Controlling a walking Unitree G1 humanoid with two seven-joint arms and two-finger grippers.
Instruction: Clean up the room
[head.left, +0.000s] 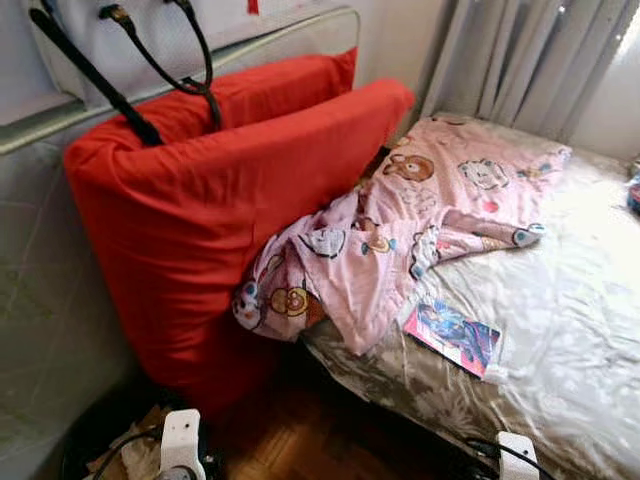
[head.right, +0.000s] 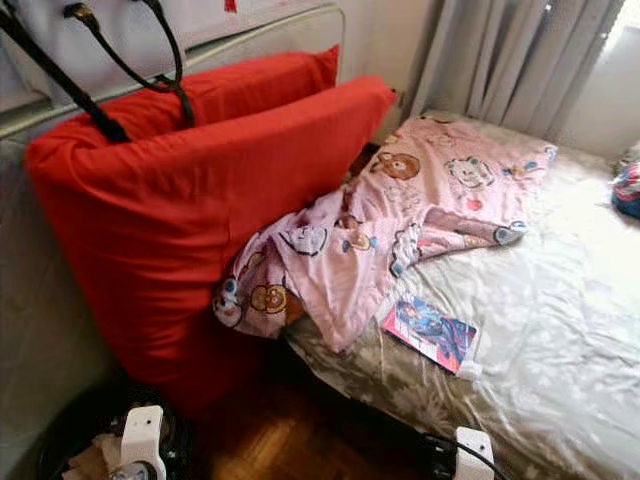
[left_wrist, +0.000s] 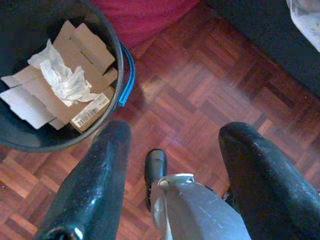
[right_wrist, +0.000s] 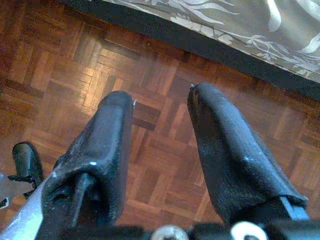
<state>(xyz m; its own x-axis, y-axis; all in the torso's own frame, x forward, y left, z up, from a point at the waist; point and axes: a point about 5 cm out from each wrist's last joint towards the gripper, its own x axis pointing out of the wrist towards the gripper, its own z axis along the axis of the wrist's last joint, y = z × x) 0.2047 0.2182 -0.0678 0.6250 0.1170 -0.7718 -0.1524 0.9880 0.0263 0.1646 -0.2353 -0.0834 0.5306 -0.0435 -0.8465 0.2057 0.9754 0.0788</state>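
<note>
Left eye view gave me the bed (head.left: 560, 330) as my landmark, w/ its pale leafy cover. At the bed's head end a big red folded mattress stood on edge, leaning against another mattress set on its side. A black strap (head.left: 90, 75) and a looped black cable (head.left: 170, 65) lay over the top of the red mattress. A pink cartoon-print blanket (head.left: 400, 225) was crumpled across the bed's head end, one corner hanging off the near edge beside the red mattress. A small colourful booklet (head.left: 452, 336) lay flat on the bed cover, just below the blanket, near the edge. Grey curtains (head.left: 530, 70) hung behind the bed's far side. Left wrist view: left gripper (left_wrist: 172, 135) hung low beside the bed, fingers spread wide, holding nothing, over the parquet floor (left_wrist: 210, 85). Next to it stood a black bin (left_wrist: 118, 45) w/ a blue handle, holding flattened cardboard (left_wrist: 75, 65) and a wad of white paper (left_wrist: 65, 80). Right wrist view: right gripper (right_wrist: 160, 107) also hung above the parquet just off the bed's near edge, fingers parted wide, empty.
</note>
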